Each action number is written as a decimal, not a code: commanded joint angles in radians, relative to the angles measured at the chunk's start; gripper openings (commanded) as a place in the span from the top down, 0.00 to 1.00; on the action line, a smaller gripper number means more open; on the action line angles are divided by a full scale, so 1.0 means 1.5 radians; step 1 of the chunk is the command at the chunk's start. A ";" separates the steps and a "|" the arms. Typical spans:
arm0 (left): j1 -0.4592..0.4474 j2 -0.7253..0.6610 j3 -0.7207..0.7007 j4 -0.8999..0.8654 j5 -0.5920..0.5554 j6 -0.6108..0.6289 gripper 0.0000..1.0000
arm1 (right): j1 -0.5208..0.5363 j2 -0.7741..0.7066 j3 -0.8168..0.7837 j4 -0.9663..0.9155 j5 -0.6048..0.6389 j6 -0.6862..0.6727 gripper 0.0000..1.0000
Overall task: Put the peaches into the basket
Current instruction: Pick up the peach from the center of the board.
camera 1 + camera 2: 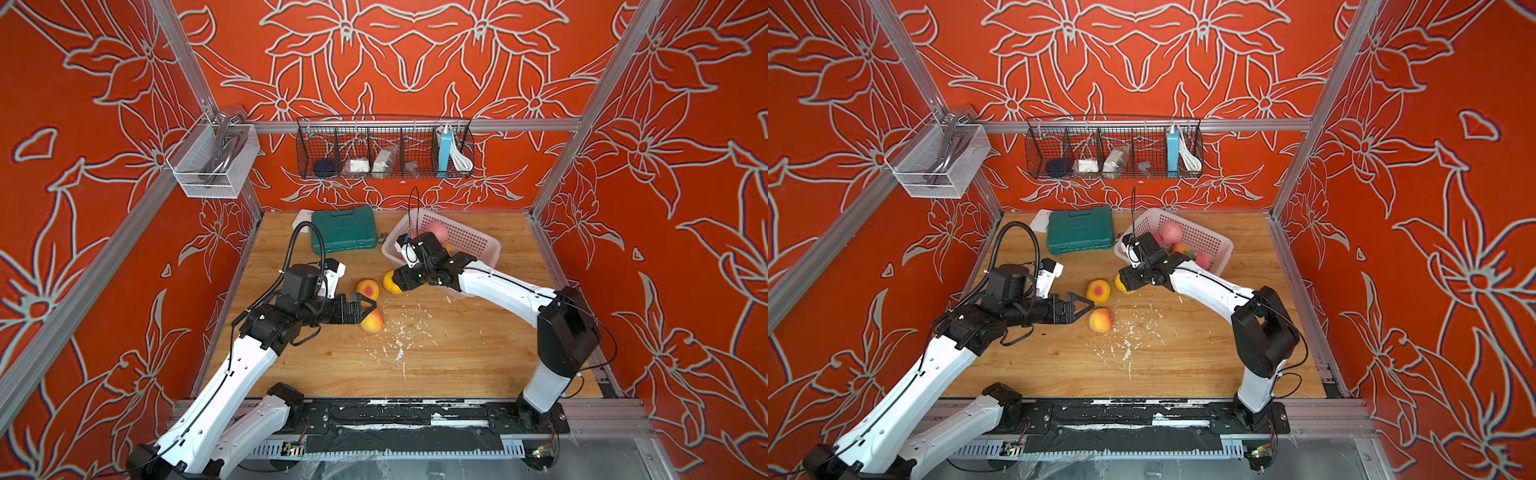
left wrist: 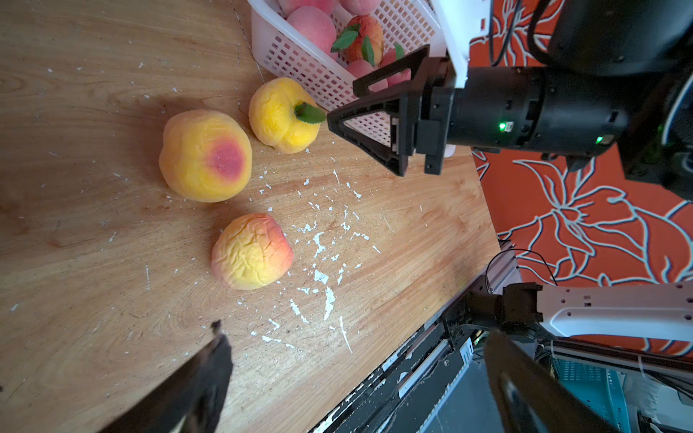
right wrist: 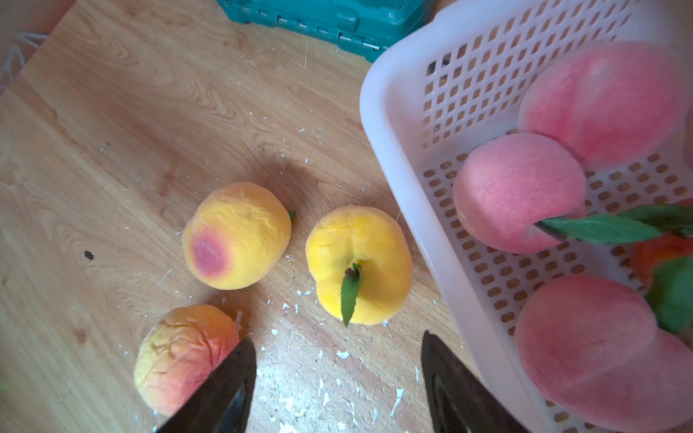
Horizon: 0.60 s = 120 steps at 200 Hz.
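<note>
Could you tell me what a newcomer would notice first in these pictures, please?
Loose on the wooden table lie a spotted peach, a wrinkled peach and a plain yellow peach, beside the pale pink basket, which holds pink peaches. The right gripper hangs open near the yellow peach.

A closed green tool case (image 1: 344, 229) lies on the wooden table (image 1: 478, 353), beyond the left claw (image 1: 372, 306) and off to the left of the right claw (image 2: 341, 104) (a flat white thing (image 1: 302, 217) peeks out behind it). White flakes (image 1: 399, 336) litter the boards just right of the left claw. High above and beyond both claws hangs a black wire rack (image 1: 384, 149) holding a blue power bank (image 1: 444, 151) and a white cable (image 1: 461, 160). A white mesh bin (image 1: 212, 160) hangs up to the left.
</note>
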 commanded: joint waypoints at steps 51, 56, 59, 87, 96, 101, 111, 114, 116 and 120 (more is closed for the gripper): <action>-0.002 0.025 0.002 0.019 -0.012 0.015 0.01 | 0.009 0.067 0.060 -0.003 -0.012 -0.018 0.36; -0.002 0.026 0.003 0.021 -0.012 0.016 0.01 | 0.009 0.070 0.061 -0.004 -0.013 -0.019 0.37; -0.002 0.027 0.003 0.021 -0.012 0.016 0.01 | 0.009 0.071 0.063 -0.003 -0.014 -0.019 0.37; -0.002 0.036 0.007 0.023 -0.017 0.022 0.01 | 0.009 0.089 0.074 -0.010 -0.013 -0.021 0.39; -0.002 0.039 0.008 0.025 -0.017 0.024 0.01 | 0.010 0.095 0.077 -0.012 -0.011 -0.022 0.39; -0.002 0.041 0.008 0.025 -0.017 0.024 0.01 | 0.010 0.097 0.079 -0.013 -0.010 -0.023 0.39; -0.002 0.045 0.009 0.026 -0.014 0.025 0.01 | 0.010 0.102 0.081 -0.014 -0.008 -0.024 0.39; -0.002 0.046 0.009 0.027 -0.014 0.025 0.01 | 0.009 0.103 0.081 -0.014 -0.008 -0.024 0.39; -0.002 0.046 0.010 0.027 -0.013 0.025 0.01 | 0.010 0.104 0.082 -0.015 -0.008 -0.024 0.39; -0.002 0.048 0.010 0.028 -0.013 0.025 0.01 | 0.009 0.106 0.082 -0.015 -0.008 -0.024 0.39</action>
